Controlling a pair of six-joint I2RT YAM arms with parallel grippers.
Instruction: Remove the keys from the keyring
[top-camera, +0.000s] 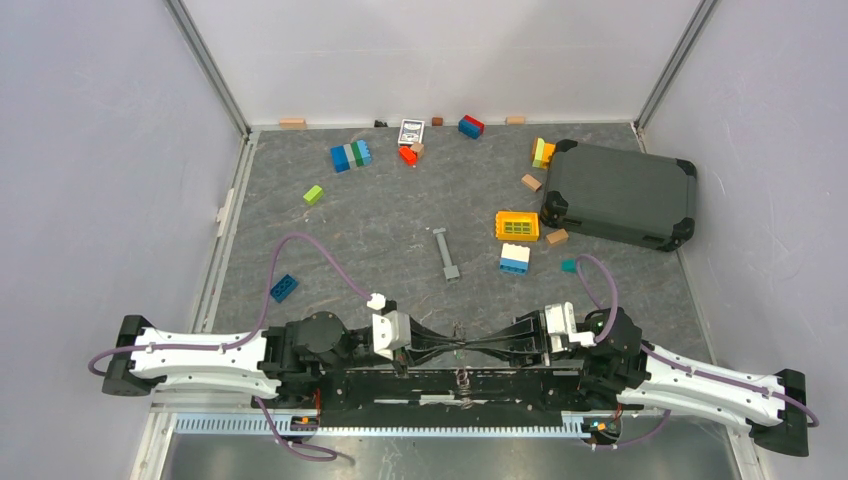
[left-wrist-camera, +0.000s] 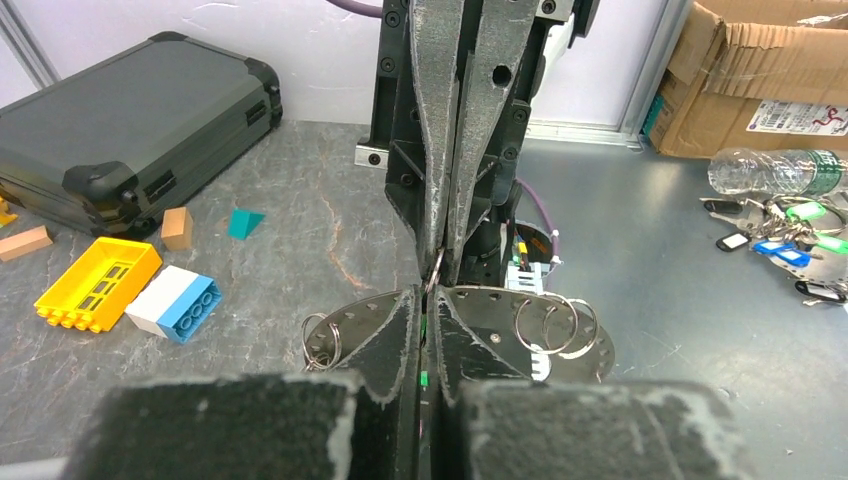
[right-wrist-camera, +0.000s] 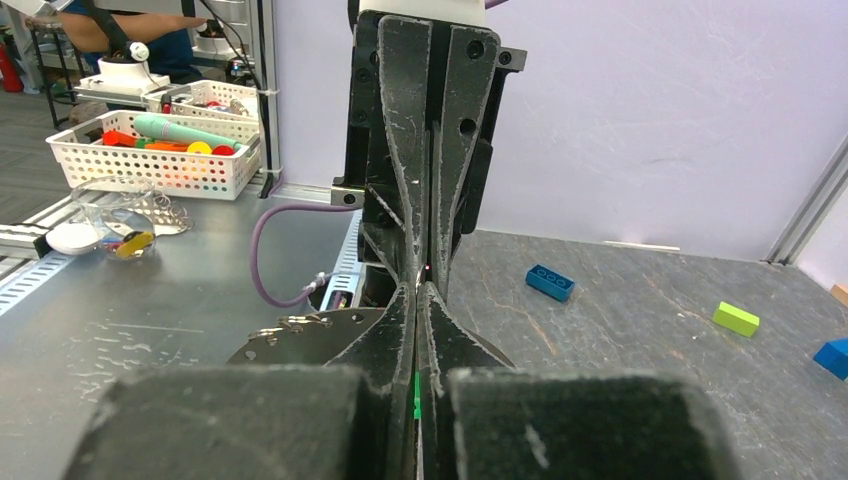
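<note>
Prying step — left gripper (left-wrist-camera: 427, 300) and right gripper (right-wrist-camera: 418, 295), clamped tight, meet at keyring (left-wrist-camera: 437, 268), grip unclear; next, right gripper opens.

Grey stone-veined table mat (top-camera: 380, 240); at two o'clock a charcoal hard plastic case (top-camera: 620, 193) — at its eight o'clock a yellow gridded plastic block (top-camera: 517, 225), a white-and-blue toy brick (top-camera: 514, 259).
</note>
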